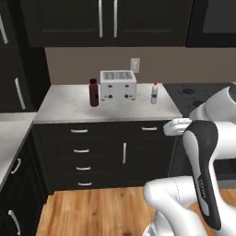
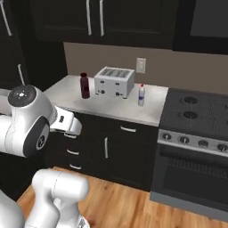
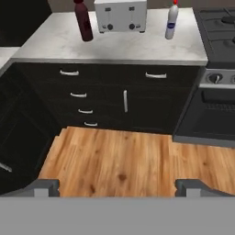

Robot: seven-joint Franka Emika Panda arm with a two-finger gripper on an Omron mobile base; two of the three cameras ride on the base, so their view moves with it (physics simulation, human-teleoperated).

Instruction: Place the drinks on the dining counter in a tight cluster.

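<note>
1. Marble worktop (image 1: pixel 69 103) with dark drawers below carries three things: a slim maroon dark-capped bottle (image 1: pixel 94 92), a silver toaster (image 1: pixel 118 85) and a small pale red-capped bottle (image 1: pixel 154 93).
2. Both bottles stand upright. The maroon one is just left of the toaster, near it but apart; the pale one stands right of the toaster, a little further off, close to the worktop's right end.
3. Toaster sits toward the far edge, against the wall, below a wall socket (image 1: pixel 134 64).
4. A black stove (image 2: pixel 196 111) adjoins the worktop on the right, with knobs along its front and an oven door beneath.
5. Gripper (image 3: pixel 117 187) hangs over the wooden floor (image 3: pixel 128 160), well short of the drawers; its two finger tips stand far apart at the bottom of the hand view, jaws spread wide with nothing between them.
6. The white arm (image 1: pixel 203 156) folds up in the near right of the left base view, well apart from both bottles.
7. Dark upper cabinets (image 1: pixel 106 20) with silver handles hang above the worktop.
</note>
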